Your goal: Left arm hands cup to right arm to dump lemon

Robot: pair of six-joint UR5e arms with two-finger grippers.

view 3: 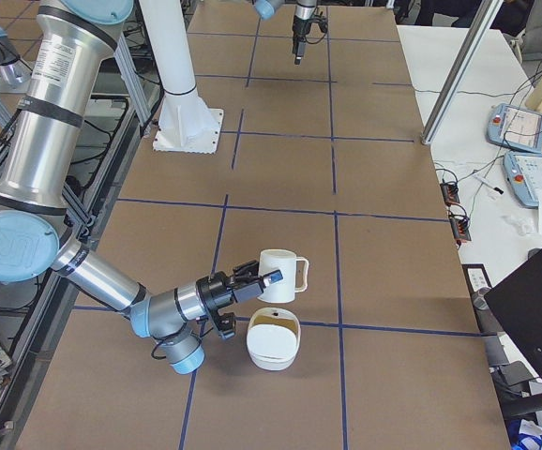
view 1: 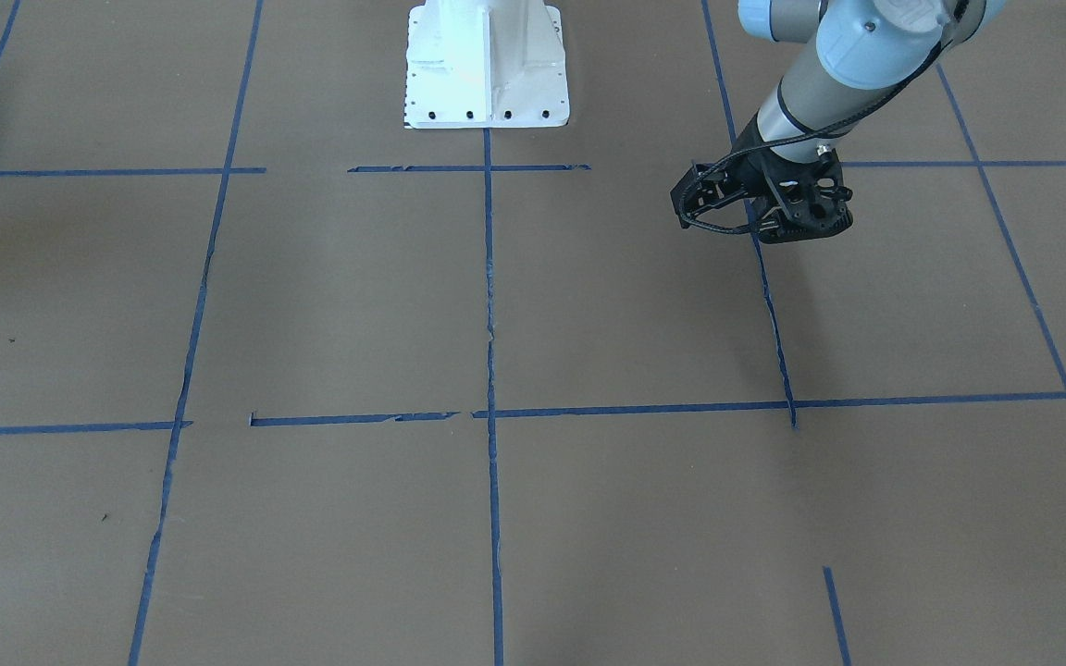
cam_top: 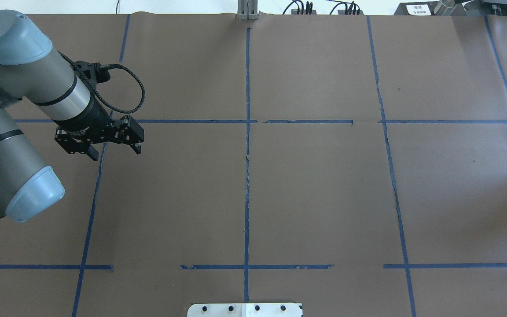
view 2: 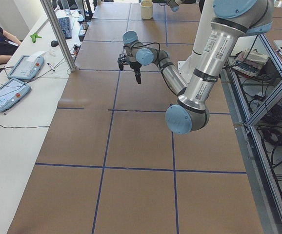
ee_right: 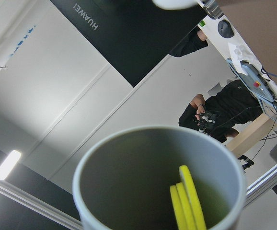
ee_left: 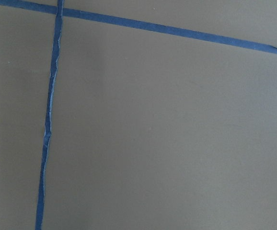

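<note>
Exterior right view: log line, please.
white handled mug: at right gripper, grip unclear | yellow lemon slices: inside mug | white bowl: beside mug | skeletal left gripper: open

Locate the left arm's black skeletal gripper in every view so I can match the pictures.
Front-facing: left gripper upper right, over blue tape.
Overhead: left gripper at left, above mid-height.
Exterior left: left gripper upper centre.
Exterior right: left gripper at top edge, small.
Left wrist: not in it.
Right wrist: not in it.
Landmark: white robot base, in all exterior views.
</note>
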